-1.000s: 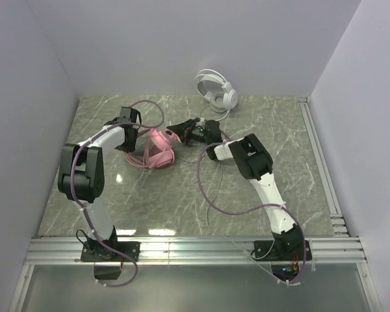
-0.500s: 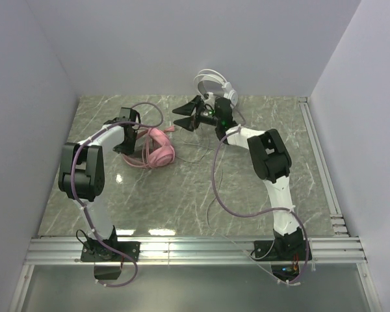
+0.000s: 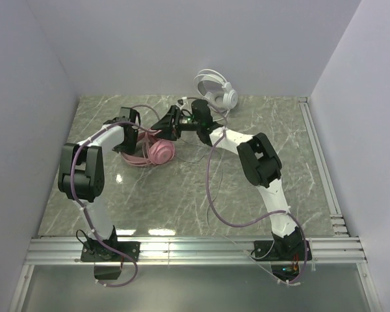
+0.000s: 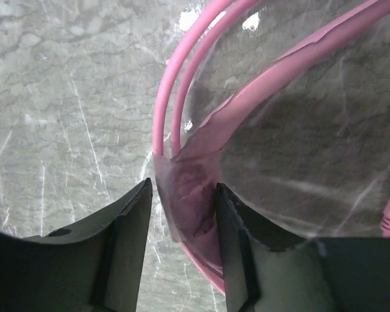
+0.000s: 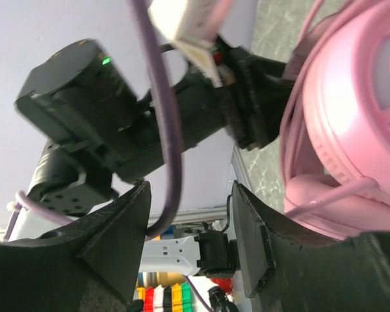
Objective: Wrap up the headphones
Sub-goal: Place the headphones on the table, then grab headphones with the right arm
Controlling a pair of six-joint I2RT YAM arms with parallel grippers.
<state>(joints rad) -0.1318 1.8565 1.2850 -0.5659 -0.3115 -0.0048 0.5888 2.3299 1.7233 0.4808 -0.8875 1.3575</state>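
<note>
While our left hand point(image 4: 182, 201) pinches the band point(image 4: 279, 71) of the pink headphones point(image 3: 159, 151) on the worktop point(image 3: 143, 201), our right hand point(image 5: 190, 195) stands released beside the earcup point(image 5: 351, 117); we fear it may miss the thin cable point(image 5: 341, 190) and shove the headset loose.

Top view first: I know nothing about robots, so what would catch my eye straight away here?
The pink headphones lie mid-left on the grey marble table, and both arms bend in toward them. The left fingers straddle the pink headband, and the right fingers stand open right beside an earcup. Behind them, the white headphones sit by the back wall.
</note>
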